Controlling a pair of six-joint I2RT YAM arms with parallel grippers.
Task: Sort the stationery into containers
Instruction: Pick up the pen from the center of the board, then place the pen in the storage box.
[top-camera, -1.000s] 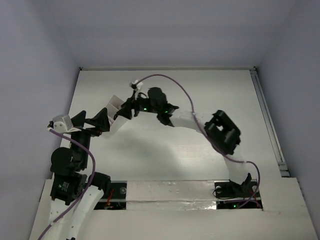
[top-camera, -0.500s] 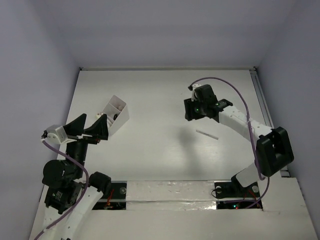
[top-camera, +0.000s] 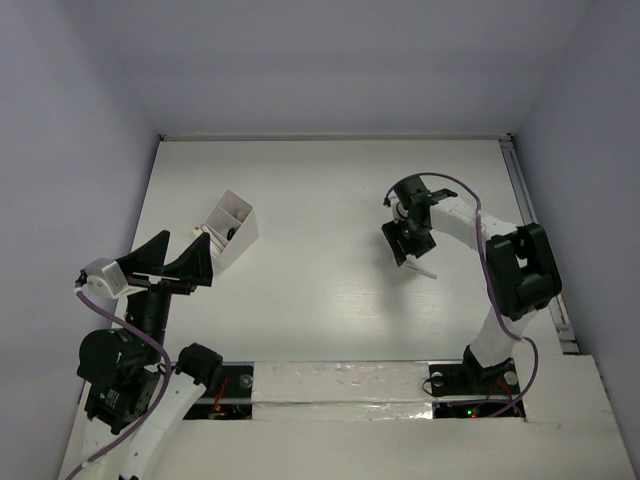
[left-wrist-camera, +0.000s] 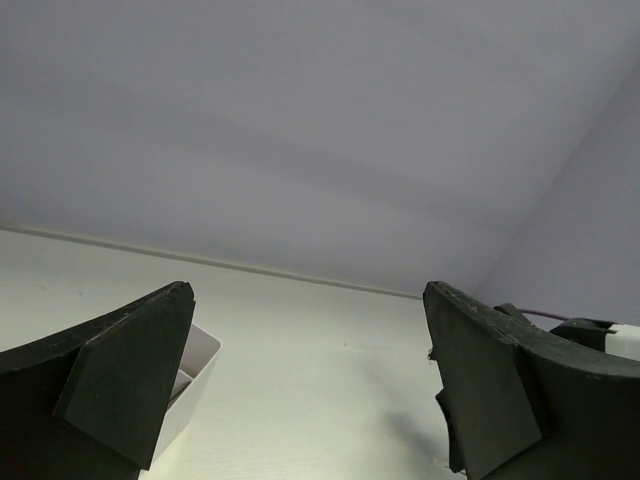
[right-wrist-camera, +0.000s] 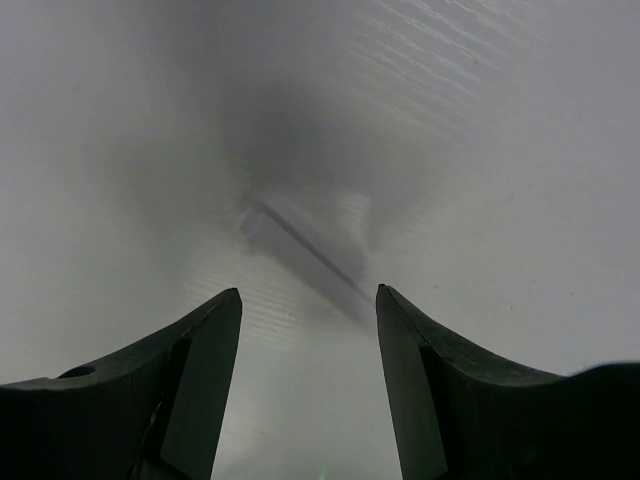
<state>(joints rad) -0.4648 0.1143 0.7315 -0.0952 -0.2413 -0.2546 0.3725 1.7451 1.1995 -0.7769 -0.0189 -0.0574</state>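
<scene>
Right of centre in the top view, what sits under your right gripper?

My stick: thin, white, lying flat on the table. My jaws are spread above it and hold nothing.

How will it handle?

Light, stiff and smooth, I'd judge, so it may roll or skate away. I'd pinch it mid-length, across its narrow width.

And the box?

Left of centre, well apart from the stick. My left gripper hangs wide and empty high above the table.
</scene>
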